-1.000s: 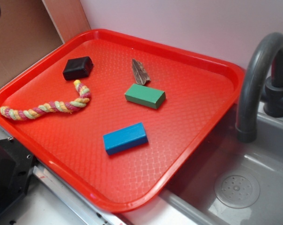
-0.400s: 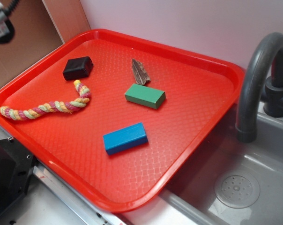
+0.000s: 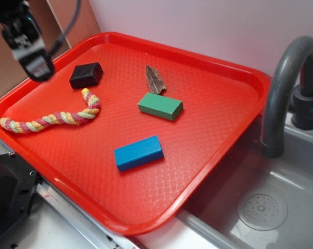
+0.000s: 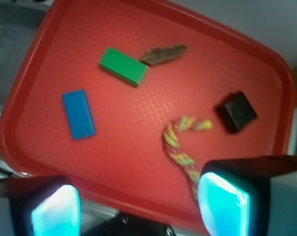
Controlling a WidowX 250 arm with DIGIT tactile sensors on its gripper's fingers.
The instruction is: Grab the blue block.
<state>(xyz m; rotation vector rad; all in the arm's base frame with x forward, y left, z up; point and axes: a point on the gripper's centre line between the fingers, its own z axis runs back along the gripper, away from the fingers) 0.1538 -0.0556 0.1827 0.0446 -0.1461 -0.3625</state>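
The blue block lies flat on the red tray, toward its front. It also shows in the wrist view at the left of the tray. My gripper hangs high above the tray's far left edge, near the black block, far from the blue block. In the wrist view the gripper is open and empty, its two cyan-lit pads wide apart.
A green block, a dark wood scrap and a multicoloured rope piece lie on the tray. A grey faucet and sink basin are at the right. A brown panel stands behind the tray at the left.
My gripper has come into the exterior view from the top left corner and moved down and right toward the tray. The objects on the tray have not moved.
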